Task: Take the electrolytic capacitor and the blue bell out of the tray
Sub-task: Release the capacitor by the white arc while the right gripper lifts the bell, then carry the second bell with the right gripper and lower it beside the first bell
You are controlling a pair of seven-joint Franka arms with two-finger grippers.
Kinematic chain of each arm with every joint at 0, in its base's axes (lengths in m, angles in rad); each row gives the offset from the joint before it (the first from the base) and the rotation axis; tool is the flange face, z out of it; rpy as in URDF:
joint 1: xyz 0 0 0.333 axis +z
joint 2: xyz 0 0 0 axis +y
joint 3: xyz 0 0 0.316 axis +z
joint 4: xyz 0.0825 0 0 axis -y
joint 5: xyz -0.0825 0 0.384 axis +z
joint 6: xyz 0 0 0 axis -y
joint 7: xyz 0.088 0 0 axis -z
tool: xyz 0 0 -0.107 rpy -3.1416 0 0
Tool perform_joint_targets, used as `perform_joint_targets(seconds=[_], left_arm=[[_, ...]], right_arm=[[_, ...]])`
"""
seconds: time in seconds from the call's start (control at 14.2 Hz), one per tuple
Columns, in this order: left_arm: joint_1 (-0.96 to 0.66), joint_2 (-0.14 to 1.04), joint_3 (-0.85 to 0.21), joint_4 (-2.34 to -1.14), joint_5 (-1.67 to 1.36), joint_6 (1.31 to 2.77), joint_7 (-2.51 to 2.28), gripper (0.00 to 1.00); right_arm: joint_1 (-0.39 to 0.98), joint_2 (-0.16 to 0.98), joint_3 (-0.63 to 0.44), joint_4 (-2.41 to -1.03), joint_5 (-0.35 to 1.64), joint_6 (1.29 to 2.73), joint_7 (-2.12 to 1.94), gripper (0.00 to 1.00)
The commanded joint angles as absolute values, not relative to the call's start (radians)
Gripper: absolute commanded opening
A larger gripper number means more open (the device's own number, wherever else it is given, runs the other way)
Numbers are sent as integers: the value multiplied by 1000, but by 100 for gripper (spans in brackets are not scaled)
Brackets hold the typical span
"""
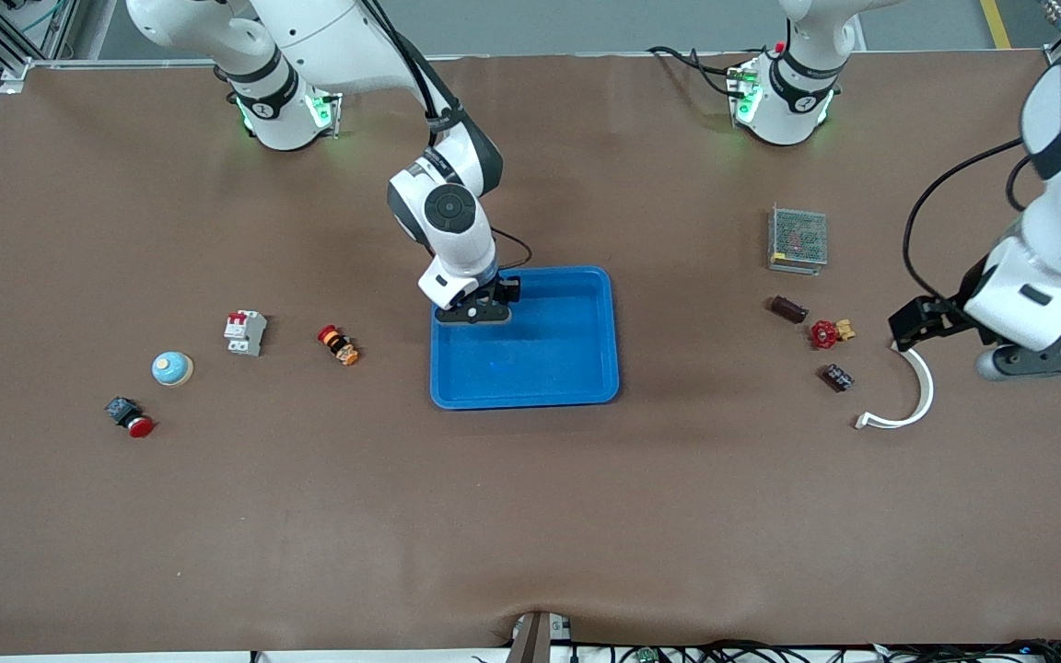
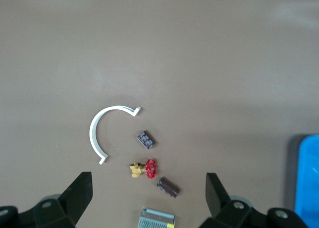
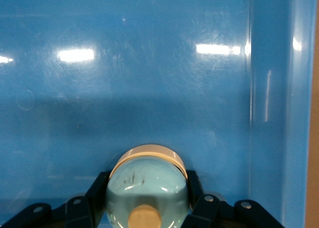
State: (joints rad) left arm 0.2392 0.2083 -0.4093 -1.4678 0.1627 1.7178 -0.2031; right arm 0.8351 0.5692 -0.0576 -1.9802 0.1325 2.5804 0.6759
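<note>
My right gripper (image 1: 473,315) is low in the blue tray (image 1: 586,387), in the corner toward the right arm's base, shut on a light blue bell (image 3: 147,185) with a tan base and button. Its fingers (image 3: 97,193) press both sides of the bell. A second light blue bell (image 1: 171,368) sits on the table toward the right arm's end. A dark brown cylindrical capacitor (image 1: 788,308) lies toward the left arm's end and also shows in the left wrist view (image 2: 168,186). My left gripper (image 1: 982,341) is open and empty, up over the table beside a white arc (image 1: 903,401).
Near the capacitor lie a red-handled brass valve (image 1: 827,333), a small black part (image 1: 836,378) and a mesh-covered power supply (image 1: 798,239). Toward the right arm's end are a white breaker (image 1: 245,331), an orange and red button (image 1: 338,345) and a red push button (image 1: 130,416).
</note>
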Motion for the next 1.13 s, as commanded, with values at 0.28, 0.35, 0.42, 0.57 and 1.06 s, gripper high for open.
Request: perform_joint_targets(seconds=[0.28,0.35,0.42,0.57,1.06], left_arm=[[19,29,-152,-1586,68,1643,-130,100],[17,14,-149,-1600,43,1641,-120,100],[17,-6,-135,-1611,13,1641,-106,100],[11,-43,-104,-1644,3,1640,-51,100],[-55,-90,-63,-1671,5,1611,-51,100]], right_arm=[[845,577,-66,-1965,117,2573,690,38],[844,568,-66,-1962,117,2563,693,38],[842,555,-66,-1962,117,2545,698,38],[831,503,-69,-1924,117,2414,696,38],[721,356,-123,-1839,115,2063,473,38]])
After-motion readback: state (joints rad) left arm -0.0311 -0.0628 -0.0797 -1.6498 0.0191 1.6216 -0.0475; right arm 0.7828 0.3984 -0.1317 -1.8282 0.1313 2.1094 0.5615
